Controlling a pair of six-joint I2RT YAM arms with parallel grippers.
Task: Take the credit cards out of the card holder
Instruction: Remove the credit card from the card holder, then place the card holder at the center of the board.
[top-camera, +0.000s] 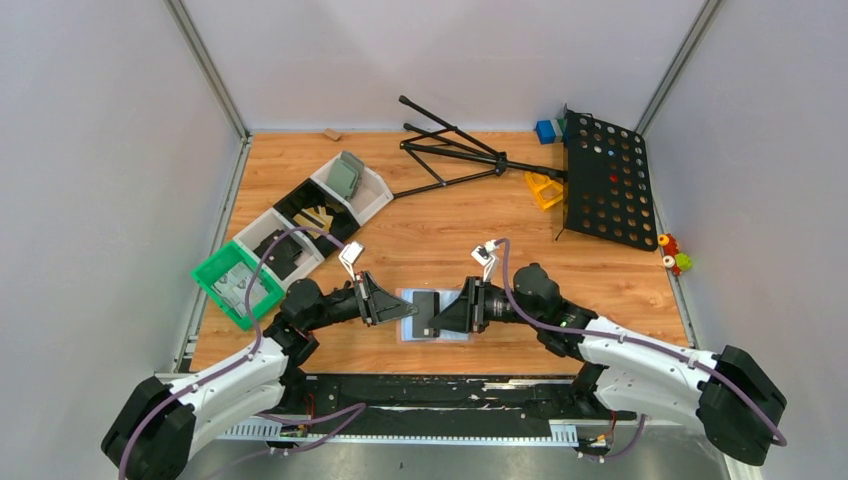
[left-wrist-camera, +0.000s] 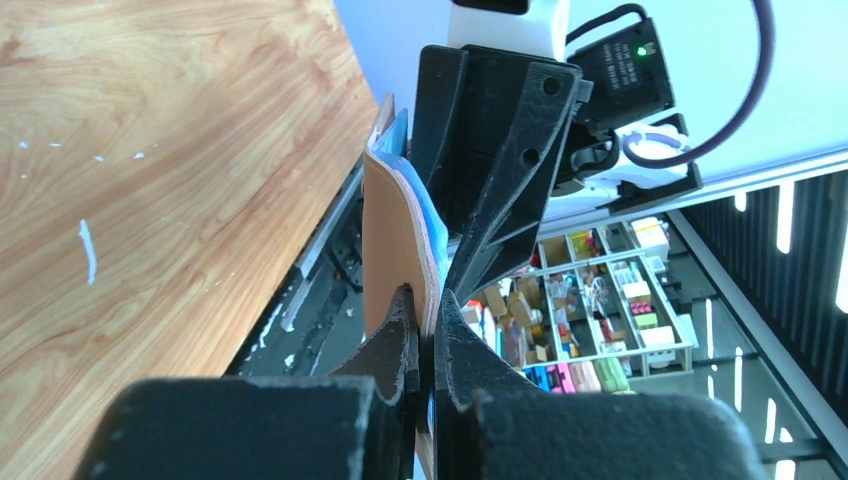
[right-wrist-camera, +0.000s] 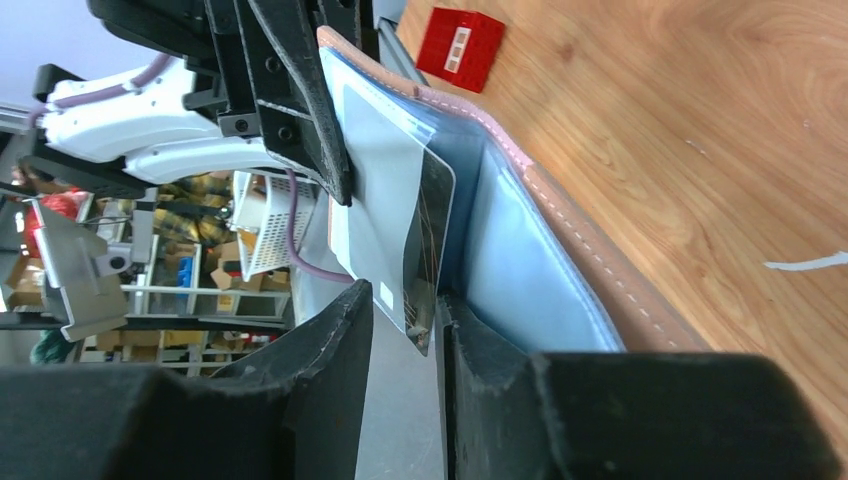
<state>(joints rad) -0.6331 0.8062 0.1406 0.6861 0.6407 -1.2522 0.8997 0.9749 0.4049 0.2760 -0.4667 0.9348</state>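
Your left pincer reaches in high over the desk, clamped on the tan left edge of the holder. From the holder's right, your right pincer lies level, jaws narrowly apart, straddling a card poking from its pocket.

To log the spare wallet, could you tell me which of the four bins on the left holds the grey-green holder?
The white bin at the row's far end, beside the black bin; the grey-green holder stands inside it.
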